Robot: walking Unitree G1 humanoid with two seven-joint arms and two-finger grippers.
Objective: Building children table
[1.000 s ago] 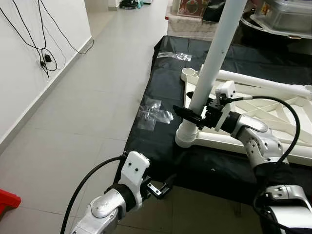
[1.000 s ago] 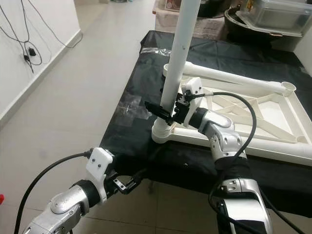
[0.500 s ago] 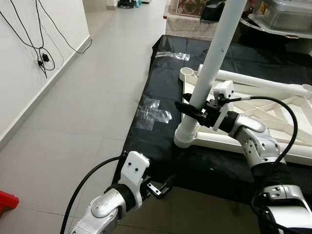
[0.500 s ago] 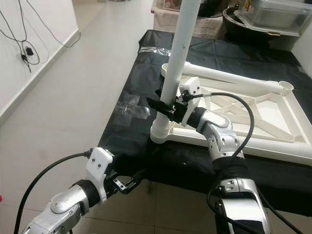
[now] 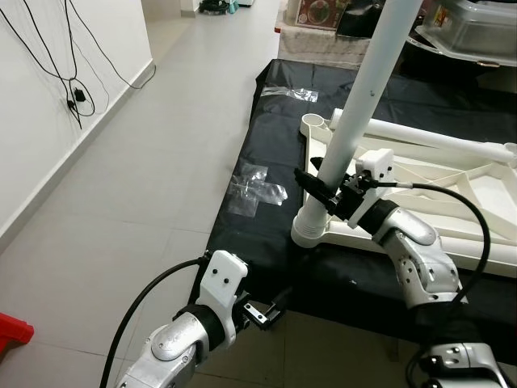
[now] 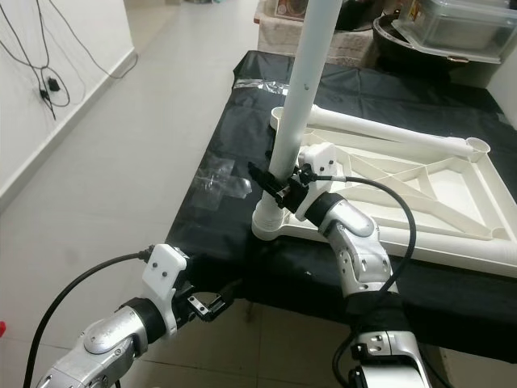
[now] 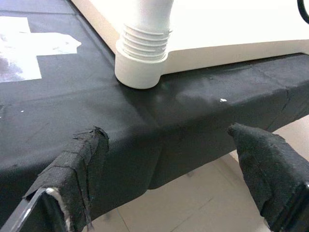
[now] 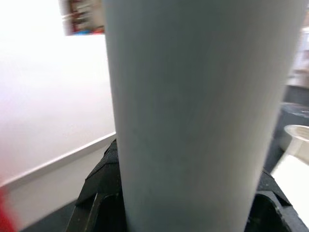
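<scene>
A white plastic table top (image 5: 420, 139) lies upside down on a black cloth. A long white leg (image 5: 363, 105) stands nearly upright in its near left corner socket (image 5: 309, 228), where a ribbed thread shows. My right gripper (image 5: 323, 184) is shut on the leg just above the socket. In the right wrist view the leg (image 8: 193, 116) sits between the black fingers (image 8: 104, 179). My left gripper (image 5: 271, 311) hangs open below the cloth's front edge. In the left wrist view it points at the socket (image 7: 142, 58).
Strips of clear tape lie on the black cloth (image 5: 266, 129) left of the table top, and another strip (image 5: 292, 93) lies farther back. Tiled floor stretches to the left, up to a wall with cables (image 5: 73, 97). Boxes (image 5: 477, 24) stand behind.
My right gripper has turned a little around the leg while staying on it, and its forearm has swung lower and nearer. The left arm has not moved.
</scene>
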